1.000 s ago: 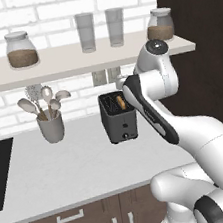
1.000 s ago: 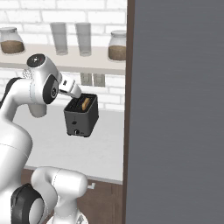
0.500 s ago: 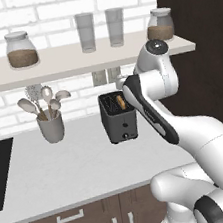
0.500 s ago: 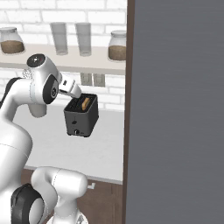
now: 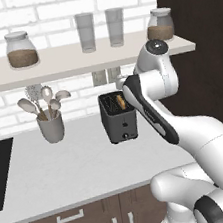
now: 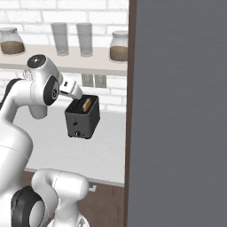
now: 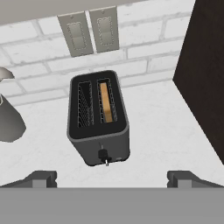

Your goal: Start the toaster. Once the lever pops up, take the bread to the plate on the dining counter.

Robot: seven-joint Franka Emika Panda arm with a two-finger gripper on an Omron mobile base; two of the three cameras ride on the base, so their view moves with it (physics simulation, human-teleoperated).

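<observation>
Gripper spread wide above the toaster
The toaster stands on the white worktop near the brick wall, long axis running wall to front, lever facing the arm; the bread sits edge-up in the right slot

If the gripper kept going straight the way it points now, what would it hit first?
Most likely the toaster. In the hand view it sits dead ahead between the wide-open jaws of the gripper, with the bread in one slot and the lever on the near face. Depth is unclear; nothing else seems to intervene.
</observation>
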